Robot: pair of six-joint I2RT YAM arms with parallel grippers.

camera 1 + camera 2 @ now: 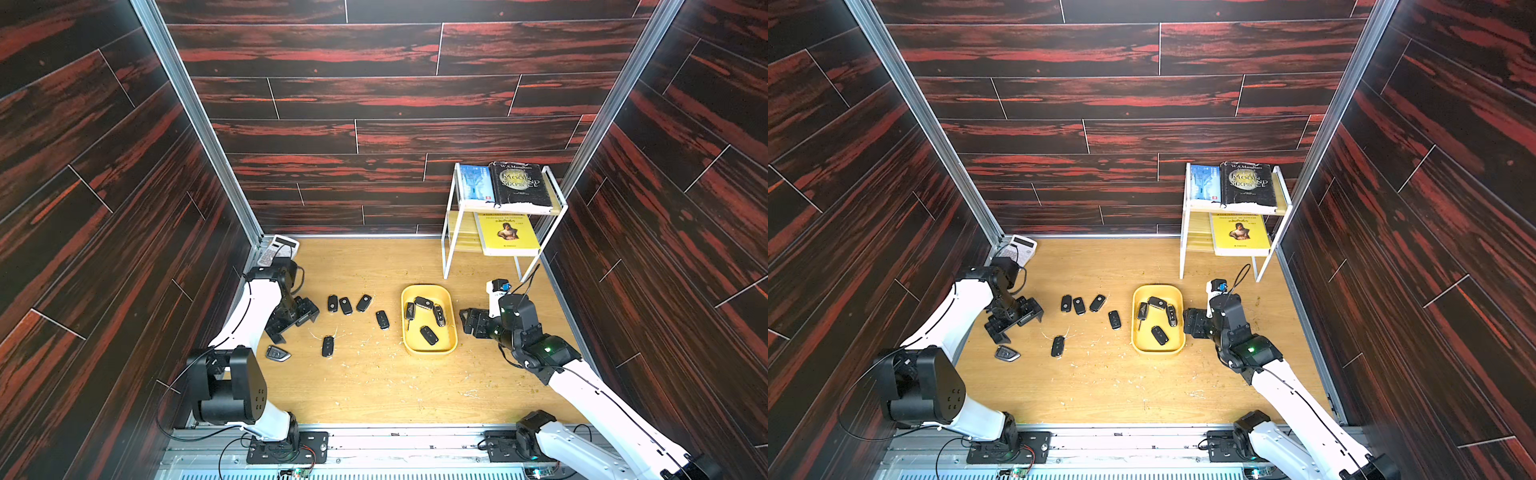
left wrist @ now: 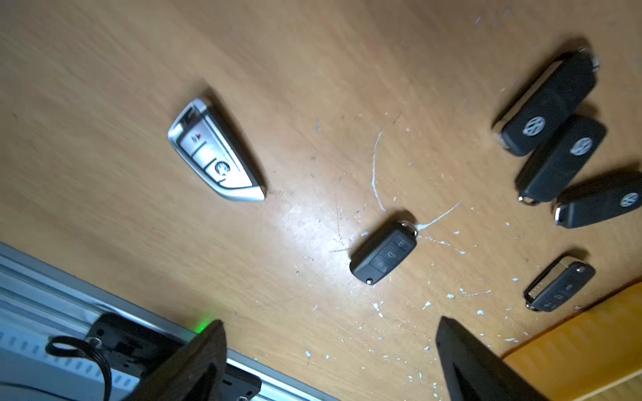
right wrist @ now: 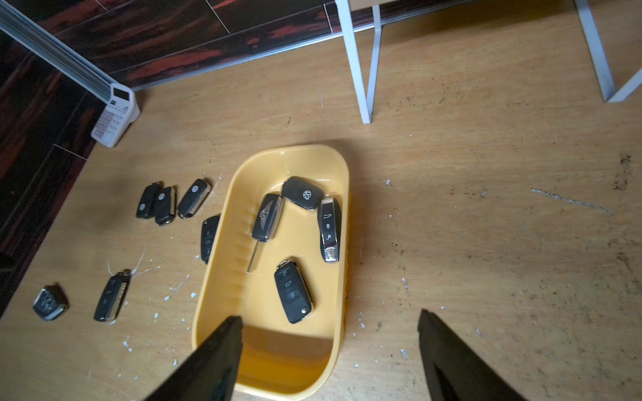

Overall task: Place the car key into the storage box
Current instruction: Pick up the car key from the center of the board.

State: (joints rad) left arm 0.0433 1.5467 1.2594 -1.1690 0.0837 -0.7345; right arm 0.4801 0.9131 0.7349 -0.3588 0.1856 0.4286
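The left gripper (image 2: 330,321) and the right gripper (image 3: 330,315) both hung with jaws spread and empty. Four keys (image 1: 429,335) lay in the yellow tray (image 1: 428,352) right of centre in both top views; six sat on the table (image 1: 374,395) to its left. The silver key (image 1: 277,353) at lower left seemed the likeliest target; flat and slick, it could skid away from closing jaws.

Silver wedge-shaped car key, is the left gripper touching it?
Apart. The left wrist view shows bare wooden tabletop between the silver wedge-shaped car key and the open left gripper.
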